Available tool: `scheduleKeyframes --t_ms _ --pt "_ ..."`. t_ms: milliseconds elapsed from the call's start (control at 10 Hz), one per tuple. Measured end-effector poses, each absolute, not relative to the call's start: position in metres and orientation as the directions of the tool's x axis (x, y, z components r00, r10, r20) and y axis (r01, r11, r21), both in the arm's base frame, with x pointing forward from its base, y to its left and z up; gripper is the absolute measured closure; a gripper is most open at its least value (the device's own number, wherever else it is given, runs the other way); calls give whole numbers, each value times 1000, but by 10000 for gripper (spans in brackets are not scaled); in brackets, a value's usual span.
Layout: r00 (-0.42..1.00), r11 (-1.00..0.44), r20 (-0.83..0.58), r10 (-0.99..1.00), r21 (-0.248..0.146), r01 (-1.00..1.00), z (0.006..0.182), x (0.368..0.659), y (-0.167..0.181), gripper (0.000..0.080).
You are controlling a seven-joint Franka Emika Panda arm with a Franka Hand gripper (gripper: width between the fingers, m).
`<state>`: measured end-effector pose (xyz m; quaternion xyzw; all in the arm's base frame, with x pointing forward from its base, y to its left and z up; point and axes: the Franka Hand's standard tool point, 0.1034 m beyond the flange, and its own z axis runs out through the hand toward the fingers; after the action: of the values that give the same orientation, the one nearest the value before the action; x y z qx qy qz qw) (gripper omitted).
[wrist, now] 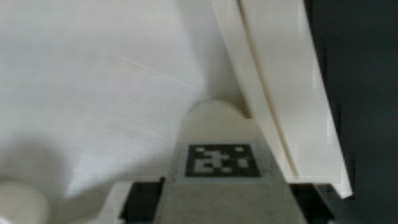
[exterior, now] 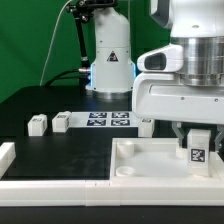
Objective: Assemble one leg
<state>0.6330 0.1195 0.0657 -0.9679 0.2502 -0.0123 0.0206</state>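
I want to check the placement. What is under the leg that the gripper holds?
Under the leg lies the white square top, near its raised edge. The leg covers the spot below it, so any socket there cannot be seen.

On the table (exterior: 40, 150), the tray-like top (exterior: 150, 165) lies at the front on the exterior view's right. The end effector (exterior: 197, 140) hangs over its front right corner with a leg (exterior: 197, 152) between its fingers, above the top's floor. Behind the top lies the marker board (exterior: 105, 120). To the exterior view's left of the board sit two loose legs, one (exterior: 62, 122) just beside it and another (exterior: 38, 124) further left. A rail (exterior: 6, 158) lies at the left edge.
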Motion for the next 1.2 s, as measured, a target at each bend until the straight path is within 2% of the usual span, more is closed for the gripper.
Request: scheduleKeyframes --t_ms 200,600,800,900,1000,1200 --pt "746 -745 7 -666 -54 -664 65 633 122 509" --pt "531 -530 -16 -847 -61 -846 65 633 125 509" --pt "560 -558 -15 -829 -61 -828 65 633 125 509" --pt "579 -577 -13 -816 -62 -815 65 633 125 262" --pt "583 -581 -13 -813 -62 -812 65 633 125 185" --pt "732 -731 2 -681 -61 -680 65 633 124 159"
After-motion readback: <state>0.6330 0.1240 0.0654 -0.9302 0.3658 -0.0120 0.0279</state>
